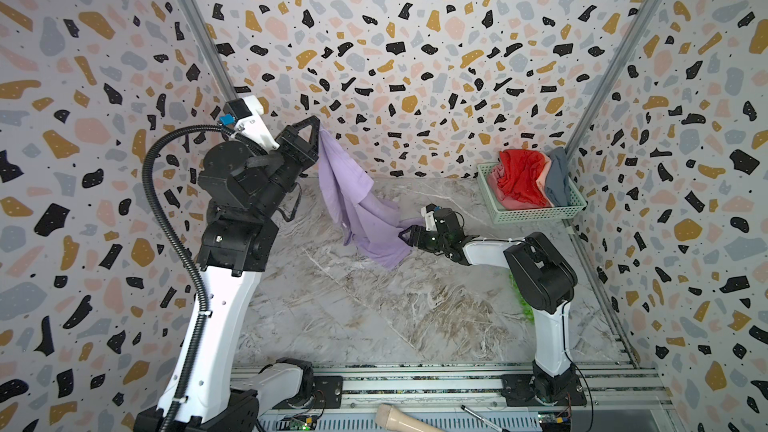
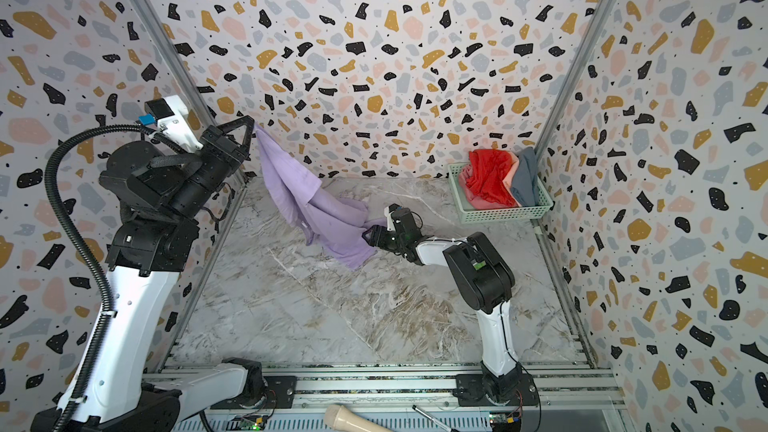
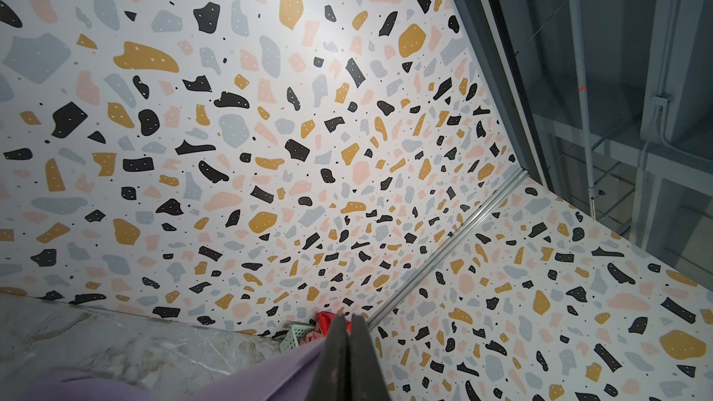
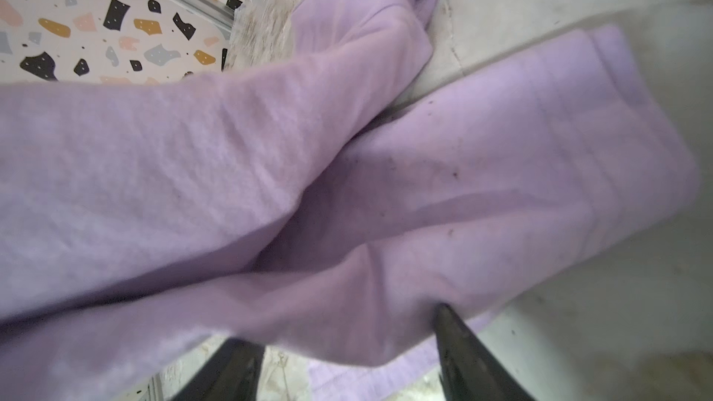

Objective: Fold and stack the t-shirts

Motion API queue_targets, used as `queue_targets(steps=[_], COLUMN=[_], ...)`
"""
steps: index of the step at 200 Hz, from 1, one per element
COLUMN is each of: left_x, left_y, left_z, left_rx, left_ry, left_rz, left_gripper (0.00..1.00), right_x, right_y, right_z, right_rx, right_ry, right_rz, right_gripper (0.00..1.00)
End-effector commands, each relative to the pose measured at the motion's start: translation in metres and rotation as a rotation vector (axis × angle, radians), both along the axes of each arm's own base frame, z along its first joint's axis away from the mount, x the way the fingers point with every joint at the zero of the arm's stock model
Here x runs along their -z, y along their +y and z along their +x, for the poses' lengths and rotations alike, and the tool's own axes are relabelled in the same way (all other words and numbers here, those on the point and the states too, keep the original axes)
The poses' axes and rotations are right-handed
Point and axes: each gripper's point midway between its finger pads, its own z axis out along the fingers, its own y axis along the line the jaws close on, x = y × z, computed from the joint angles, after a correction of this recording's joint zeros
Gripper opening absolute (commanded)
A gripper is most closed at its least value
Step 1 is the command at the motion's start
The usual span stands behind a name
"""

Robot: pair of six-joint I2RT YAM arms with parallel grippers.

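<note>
The lavender t-shirt [image 1: 357, 209] [image 2: 316, 209] hangs from my left gripper [image 1: 318, 122] [image 2: 251, 120], which is raised near the back wall and shut on its top corner. In the left wrist view the cloth [image 3: 250, 379] trails from the closed gripper [image 3: 349, 320]. The shirt's lower end drapes onto the marble table. My right gripper [image 1: 405, 236] [image 2: 368, 236] sits low at that end. In the right wrist view its jaws [image 4: 339, 324] stand apart with a fold of the shirt [image 4: 347, 167] between them. The red [image 1: 519, 176], salmon pink [image 1: 519, 203] and blue-grey [image 1: 559, 180] t-shirts lie bunched in the basket.
The pale green mesh basket [image 1: 536, 214] [image 2: 498, 214] stands at the back right corner against the walls. Something bright green [image 1: 521, 301] shows behind the right arm. A beige handle [image 1: 395, 417] and a pen [image 1: 478, 413] lie on the front rail. Patterned walls close in three sides.
</note>
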Motion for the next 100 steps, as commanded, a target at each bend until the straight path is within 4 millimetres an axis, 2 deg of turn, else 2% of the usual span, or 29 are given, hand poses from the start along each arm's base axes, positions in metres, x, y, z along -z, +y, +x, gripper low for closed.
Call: queue_targets(steps=[1, 19, 35, 47, 49, 50, 70, 100], left_x=[-0.026, -0.022, -0.021, -0.021, -0.021, -0.021, -0.022, -0.034], left_y=[0.004, 0.008, 0.013, 0.018, 0.019, 0.02, 0.033, 0.051], left_z=[-0.022, -0.026, -0.03, -0.035, -0.036, -0.037, -0.047, -0.065], left_rx=[0.004, -0.018, -0.054, -0.088, -0.094, -0.098, -0.173, -0.279], left_ry=[-0.096, -0.091, -0.084, -0.087, -0.088, -0.088, -0.093, -0.125], left_rz=[-0.007, 0.007, 0.043, 0.079, 0.086, 0.089, 0.144, 0.205], left_gripper=[0.0, 0.0, 0.0, 0.0, 0.0, 0.0, 0.0, 0.0], right_x=[-0.014, -0.027, -0.053, -0.077, -0.086, -0.084, -0.141, -0.216], right_y=[0.018, 0.015, 0.003, -0.014, -0.017, -0.019, -0.051, -0.098], right_z=[-0.004, -0.003, 0.002, 0.007, 0.008, 0.008, 0.011, -0.001], right_rx=[-0.027, -0.023, -0.002, 0.029, 0.036, 0.039, 0.09, 0.153], right_ry=[0.042, 0.011, -0.04, -0.101, -0.119, -0.12, -0.245, -0.382], right_rz=[0.096, 0.107, 0.108, 0.089, 0.09, 0.082, 0.06, 0.026], right_gripper=[0.31, 0.12, 0.0, 0.0, 0.0, 0.0, 0.0, 0.0])
